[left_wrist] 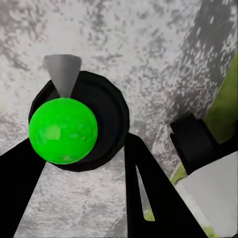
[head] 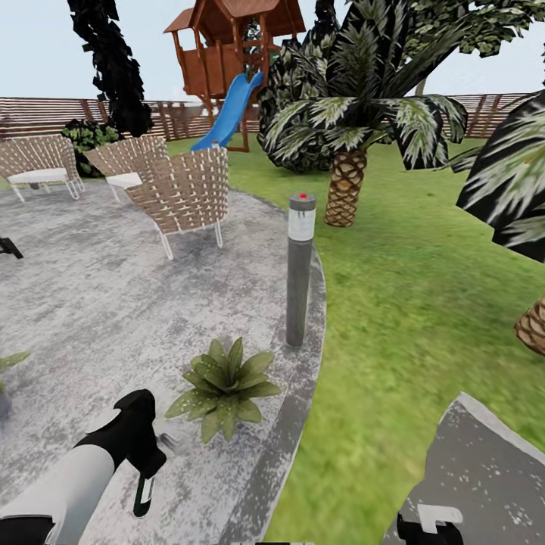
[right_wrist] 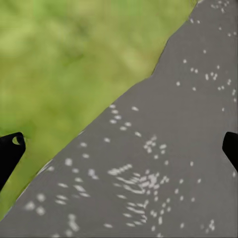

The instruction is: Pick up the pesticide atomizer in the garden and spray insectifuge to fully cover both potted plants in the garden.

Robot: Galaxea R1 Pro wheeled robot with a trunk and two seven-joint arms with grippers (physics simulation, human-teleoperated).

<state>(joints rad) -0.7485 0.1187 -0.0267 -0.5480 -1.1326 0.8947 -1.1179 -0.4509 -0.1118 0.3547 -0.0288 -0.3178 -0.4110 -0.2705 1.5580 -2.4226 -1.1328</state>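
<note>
left gripper (head: 144, 484) is clamped on the pesticide atomizer (left_wrist: 74, 126), nozzle toward the potted plant (head: 223, 386) just ahead, so spraying looks next; right gripper (right_wrist: 119, 148) hangs wide open.

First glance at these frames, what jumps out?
The left hand holds the spray bottle low over the paved patio, beside a potted plant. Just past the plant stands a grey lamp post, with a palm on the lawn behind it.
</note>
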